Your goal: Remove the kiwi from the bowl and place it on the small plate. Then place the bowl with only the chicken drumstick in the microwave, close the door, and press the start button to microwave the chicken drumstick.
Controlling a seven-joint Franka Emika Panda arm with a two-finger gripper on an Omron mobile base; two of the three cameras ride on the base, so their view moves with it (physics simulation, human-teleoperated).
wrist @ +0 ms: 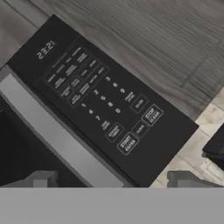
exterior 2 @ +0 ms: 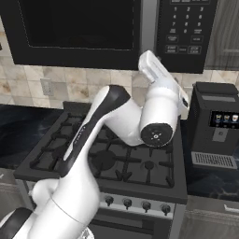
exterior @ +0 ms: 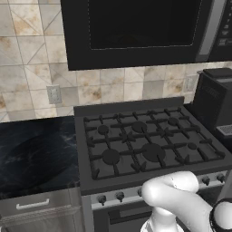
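Before the microwave (exterior 2: 116,32), the tool (wrist: 111,186), fingers apart, probably risks pressing the stop button (wrist: 152,114) beside the start button (wrist: 127,143).

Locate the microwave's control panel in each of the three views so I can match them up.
Left base view: the control panel sits at the top right corner, cut by the edge.
Right base view: it is at top centre-right, right of the closed door, above the arm.
Hand view: it runs diagonally across the middle, start button lower right.
Shared landmark: the grey handle strip between door and panel.
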